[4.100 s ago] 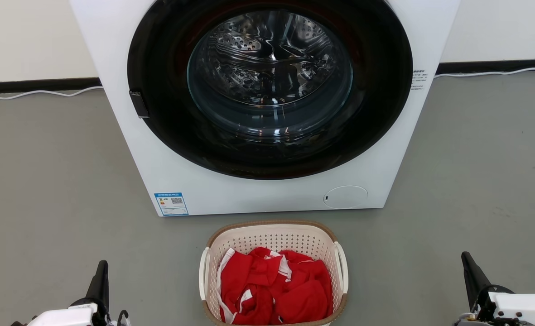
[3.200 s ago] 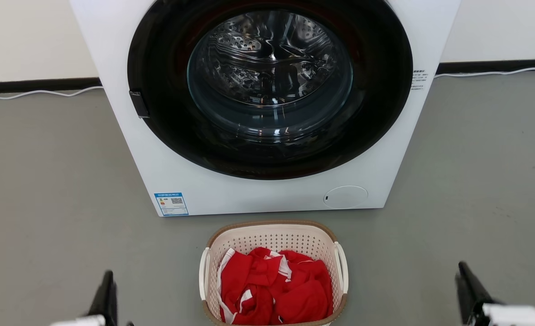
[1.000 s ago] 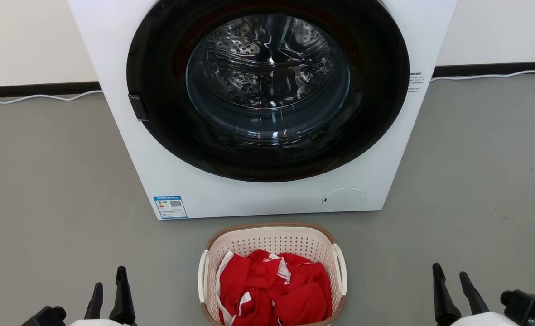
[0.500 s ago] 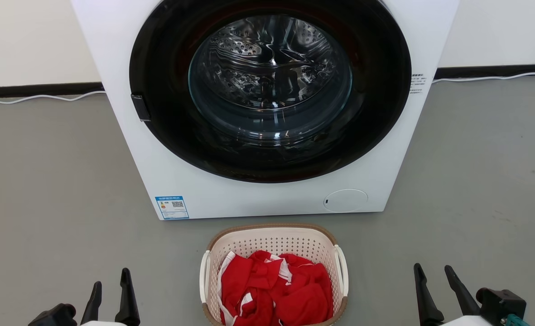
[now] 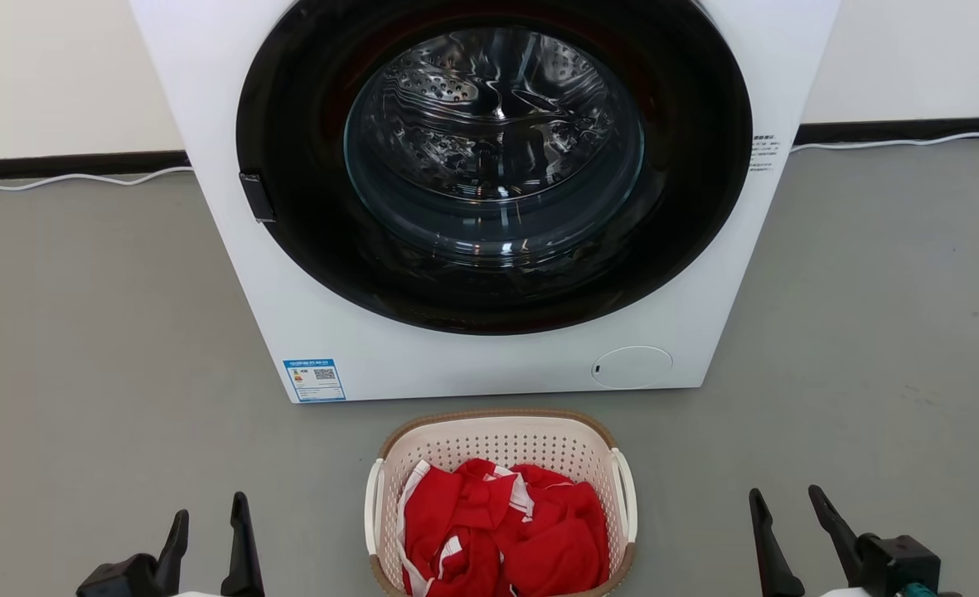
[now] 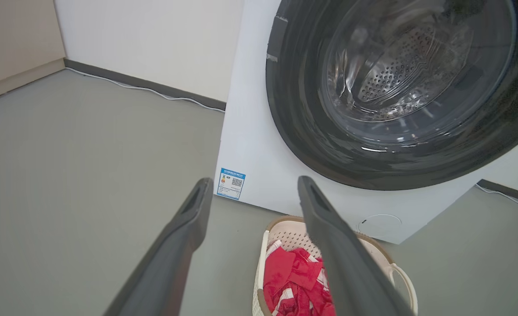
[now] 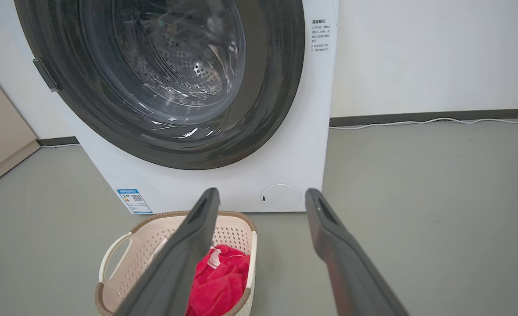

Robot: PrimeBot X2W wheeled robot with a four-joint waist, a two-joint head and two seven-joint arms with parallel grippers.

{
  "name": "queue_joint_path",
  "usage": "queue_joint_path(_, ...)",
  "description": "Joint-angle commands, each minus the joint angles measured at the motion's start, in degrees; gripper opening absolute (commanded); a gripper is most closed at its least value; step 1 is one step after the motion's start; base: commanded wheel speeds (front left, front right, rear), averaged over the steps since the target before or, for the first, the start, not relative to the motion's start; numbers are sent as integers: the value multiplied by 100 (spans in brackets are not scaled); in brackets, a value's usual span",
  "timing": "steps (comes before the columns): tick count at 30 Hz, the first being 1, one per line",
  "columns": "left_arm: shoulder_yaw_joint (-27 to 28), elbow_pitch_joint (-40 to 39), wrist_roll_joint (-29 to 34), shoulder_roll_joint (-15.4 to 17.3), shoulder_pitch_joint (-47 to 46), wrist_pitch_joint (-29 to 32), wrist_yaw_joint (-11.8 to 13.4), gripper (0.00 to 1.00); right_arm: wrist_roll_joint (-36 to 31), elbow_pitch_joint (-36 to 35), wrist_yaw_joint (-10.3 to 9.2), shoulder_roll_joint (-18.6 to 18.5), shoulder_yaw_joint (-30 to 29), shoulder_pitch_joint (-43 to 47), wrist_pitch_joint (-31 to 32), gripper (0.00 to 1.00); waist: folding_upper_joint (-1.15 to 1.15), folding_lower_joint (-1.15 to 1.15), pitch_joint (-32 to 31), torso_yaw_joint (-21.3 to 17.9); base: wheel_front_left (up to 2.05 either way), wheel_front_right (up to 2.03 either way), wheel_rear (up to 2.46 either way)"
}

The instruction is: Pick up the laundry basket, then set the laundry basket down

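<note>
Both left pincer [image 5: 210,507] and right pincer [image 5: 786,493] gape empty flanking the laundry basket [image 5: 501,438]; beige wall [image 6: 13,39] in wrist views.

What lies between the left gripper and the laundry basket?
Bare grey floor, per the head view: the left gripper stands apart from the laundry basket.

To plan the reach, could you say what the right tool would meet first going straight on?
Probably the lower front of the white washing machine, past the cream perforated plastic basket; depth unclear.
</note>
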Motion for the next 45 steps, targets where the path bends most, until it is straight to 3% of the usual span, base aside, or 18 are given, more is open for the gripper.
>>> queue_joint_path(1, 115, -118, 222, 98, -105, -100, 38, 100, -264, -125, 16, -77, 124, -95, -129, 100, 1, 0, 0, -6, 0, 0, 0)
queue_joint_path(24, 46, -126, 1570, 134, -99, -468, 89, 100, -1777, -51, 20, -108, 275, -79, -498, 100, 1, 0, -7, -46, 0, 0, 0)
queue_joint_path(37, 55, -56, 1452, 133, -96, -468, 69, 100, -1619, -41, 20, -108, 57, -91, -498, 100, 1, 0, 17, -92, 0, 0, 0)
queue_joint_path(45, 67, -33, 1374, 133, -93, -468, 74, 100, -1173, 51, 20, -108, 8, -99, -498, 100, 1, 0, 26, -96, 0, 0, 0)
